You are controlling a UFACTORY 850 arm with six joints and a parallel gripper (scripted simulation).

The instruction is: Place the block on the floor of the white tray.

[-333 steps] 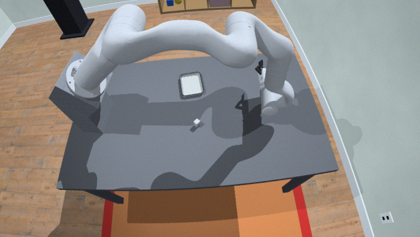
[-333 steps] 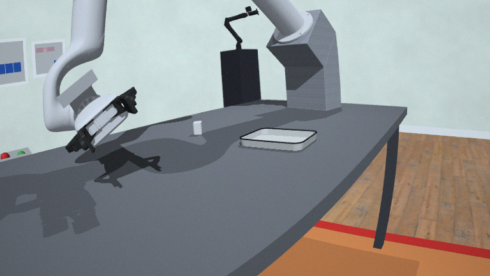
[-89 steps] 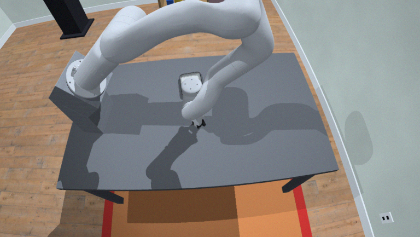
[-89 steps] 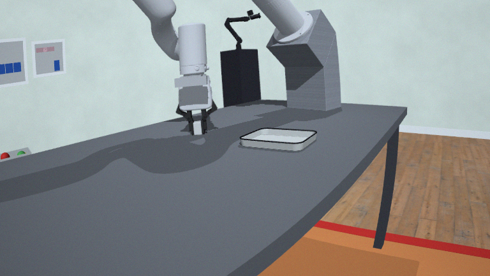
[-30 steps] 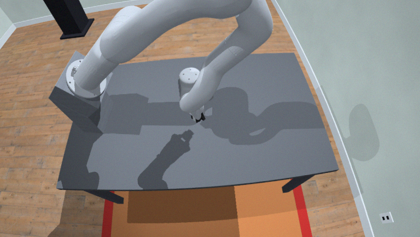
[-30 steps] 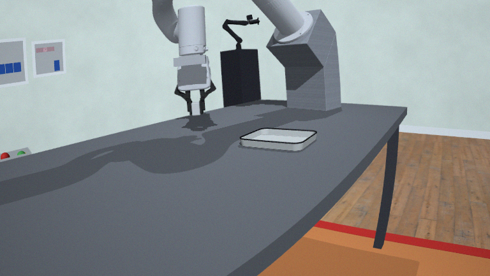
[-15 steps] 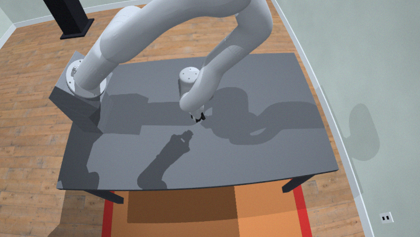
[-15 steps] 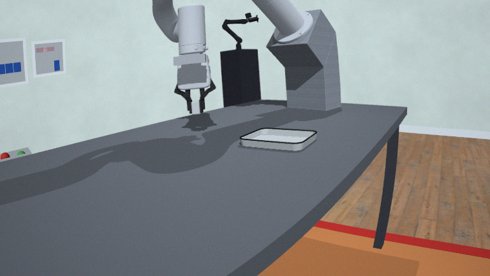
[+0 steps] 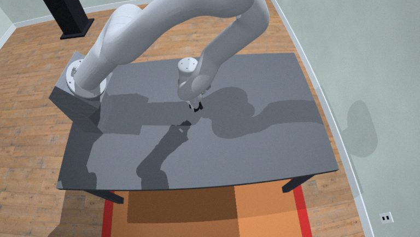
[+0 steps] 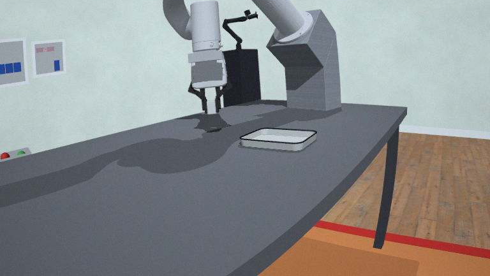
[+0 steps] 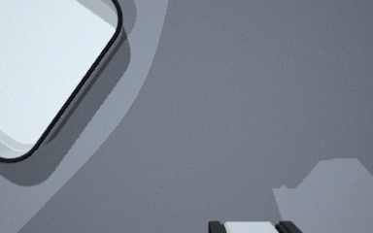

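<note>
Block, small and white, hangs above the dark grey table, pinched between the dark fingers of the gripper. The white arm arches from its grey pedestal over the tabletop. The white tray, black-rimmed, sits on the table off to one side, well apart from the block.
</note>
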